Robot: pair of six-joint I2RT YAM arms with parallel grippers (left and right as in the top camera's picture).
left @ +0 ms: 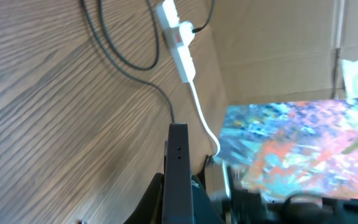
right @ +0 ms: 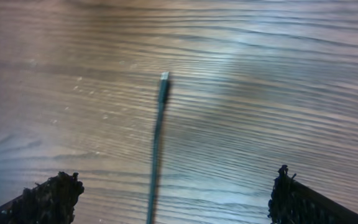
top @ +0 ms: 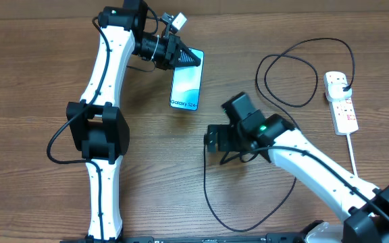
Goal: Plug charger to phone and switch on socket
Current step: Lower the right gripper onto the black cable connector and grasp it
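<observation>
The phone (top: 186, 86) is held above the wood table with its light blue screen up. My left gripper (top: 179, 58) is shut on its far end. In the left wrist view the phone (left: 178, 168) shows as a dark edge-on bar between the black jaws. The charger, a thin black cable (top: 301, 48), loops from its plug (top: 343, 82) in the white socket strip (top: 343, 108) and runs under my right arm. My right gripper (top: 210, 140) hangs open above the connector end. In the right wrist view the cable (right: 156, 140) runs between the wide-apart fingers to its tip (right: 164, 76).
The socket strip's thick white cord (top: 354, 158) trails toward the front right. A loop of black cable (top: 211, 202) lies in front of the right arm. The strip (left: 179, 37) also shows in the left wrist view, beside a blurred colourful surface (left: 297, 140).
</observation>
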